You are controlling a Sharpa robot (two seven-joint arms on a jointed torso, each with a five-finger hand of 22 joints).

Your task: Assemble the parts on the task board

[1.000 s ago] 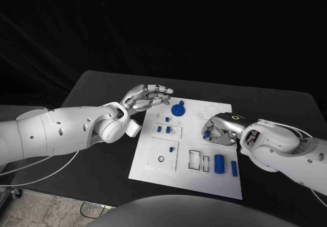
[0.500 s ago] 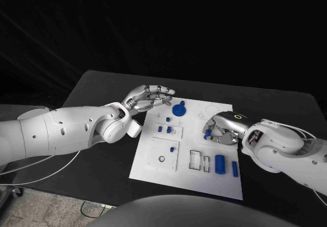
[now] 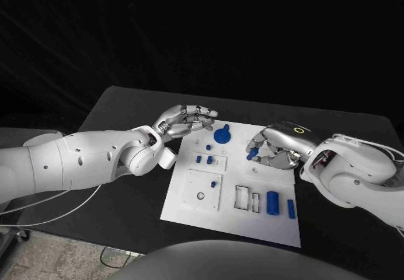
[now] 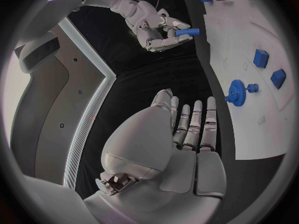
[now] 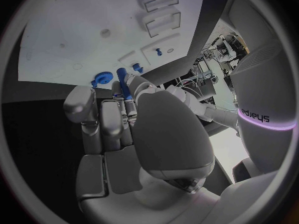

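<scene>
The white task board [image 3: 190, 210] lies mid-table. My right hand [image 3: 279, 147] hovers over the board's far right part and pinches a short blue peg [image 3: 253, 154] in its fingertips; the right wrist view shows the same peg [image 5: 122, 82] standing up between the fingers [image 5: 109, 118]. A blue gear [image 3: 222, 137] sits on the board's far edge, with two small blue blocks [image 3: 203, 158] just in front of it. My left hand [image 3: 187, 121] floats off the board's far left corner, fingers stretched out and holding nothing, as the left wrist view [image 4: 187, 134] confirms.
On the board's near right lie a blue cylinder [image 3: 272, 202] and a thin blue bar [image 3: 291, 209], beside two rectangular slots [image 3: 246, 198]. A small blue pin [image 3: 212, 184] stands on a raised square plate [image 3: 201, 190]. Black table [image 3: 118, 116] surrounds the board.
My right hand has risen off the board and drawn back toward its far right, bringing the blue peg up into sight. The left hand has barely moved.
</scene>
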